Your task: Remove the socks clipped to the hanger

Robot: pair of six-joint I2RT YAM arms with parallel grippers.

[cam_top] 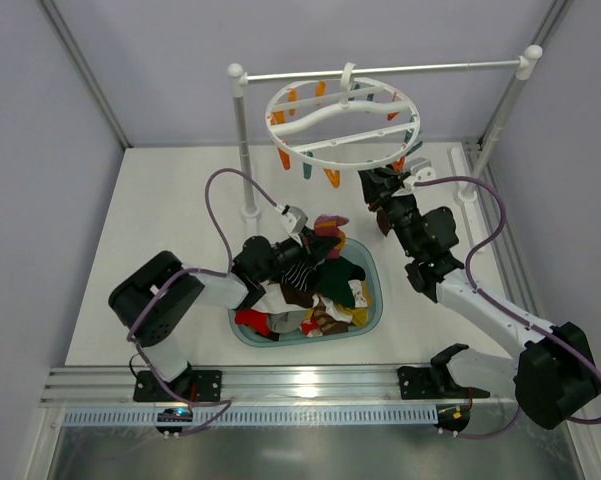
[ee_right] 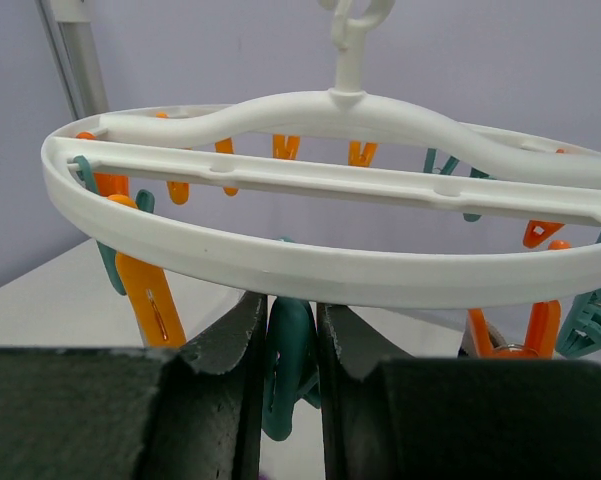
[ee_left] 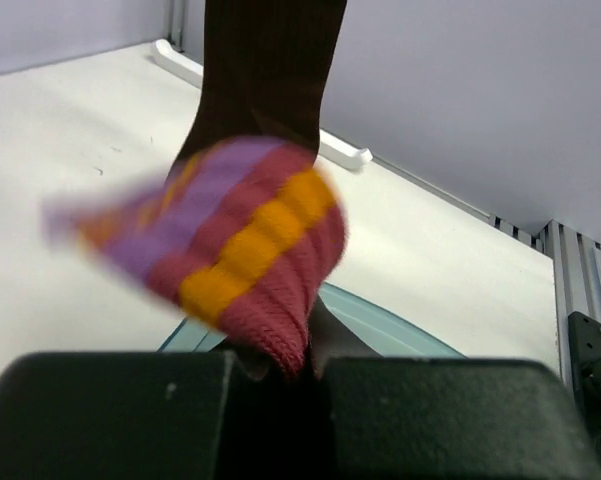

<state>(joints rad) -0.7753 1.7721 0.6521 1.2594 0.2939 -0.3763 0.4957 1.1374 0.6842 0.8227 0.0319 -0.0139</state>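
The white ring hanger point(cam_top: 342, 125) hangs by its hook from the rail, with orange and teal clips under its rim point(ee_right: 280, 265). A dark brown sock hangs from its clips. My right gripper point(cam_top: 385, 188) reaches up to the near rim and is shut point(ee_right: 292, 325) on a teal clip point(ee_right: 292, 360). My left gripper point(cam_top: 308, 236) is over the basket and is shut point(ee_left: 300, 365) on the purple-red striped sock point(ee_left: 240, 240), which also shows in the top view point(cam_top: 330, 226). A dark brown strip of fabric point(ee_left: 265, 70) rises behind it to the frame's top edge.
A teal basket point(cam_top: 376, 300) in front of the arms holds several loose socks point(cam_top: 310, 295); its rim shows in the left wrist view point(ee_left: 400, 330). The white two-post rail stand point(cam_top: 380, 72) stands at the back. Purple cables loop over both arms.
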